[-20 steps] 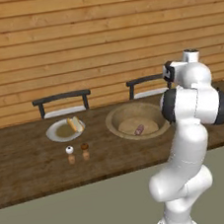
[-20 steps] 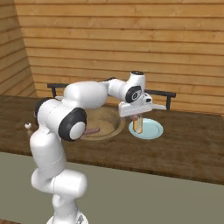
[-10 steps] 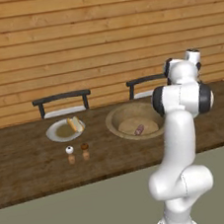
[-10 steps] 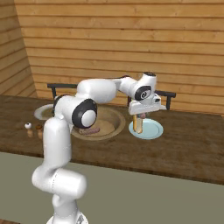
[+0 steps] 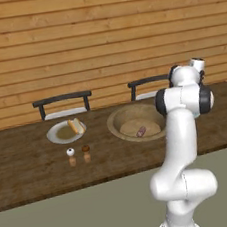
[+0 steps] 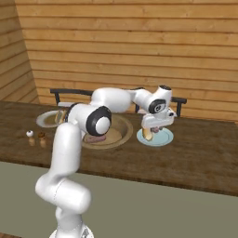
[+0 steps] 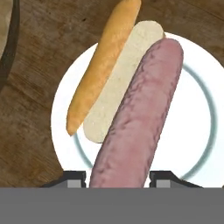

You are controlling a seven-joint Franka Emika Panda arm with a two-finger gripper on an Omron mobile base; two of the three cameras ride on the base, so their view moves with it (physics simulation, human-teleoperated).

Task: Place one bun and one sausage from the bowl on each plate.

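**Sausage held over the right-hand plate**

Left base view: the white arm rose from the lower right, its elbow blocking the far right of the counter. The tan bowl [image 5: 137, 124] sat at centre frame with one pink sausage [image 5: 141, 131] lying in it. Directly left of it, a pale-grey plate [image 5: 65, 132] carried a bun [image 5: 76, 125] (two small shakers [image 5: 70, 152] stood just below it).

Right base view: the arm reached across the bowl [image 6: 108, 135] to the gripper [image 6: 152, 131], poised above a light-blue plate [image 6: 155, 136] right of centre; a tan-pink item hung from it, touching or just over the plate.

Hand view: the jaws were clamped on a long pink sausage [image 7: 140, 118] running up from bottom centre. Beneath it lay the plate [image 7: 205, 113], and a split bun [image 7: 111, 74] stretched toward the upper left, partly off the rim.
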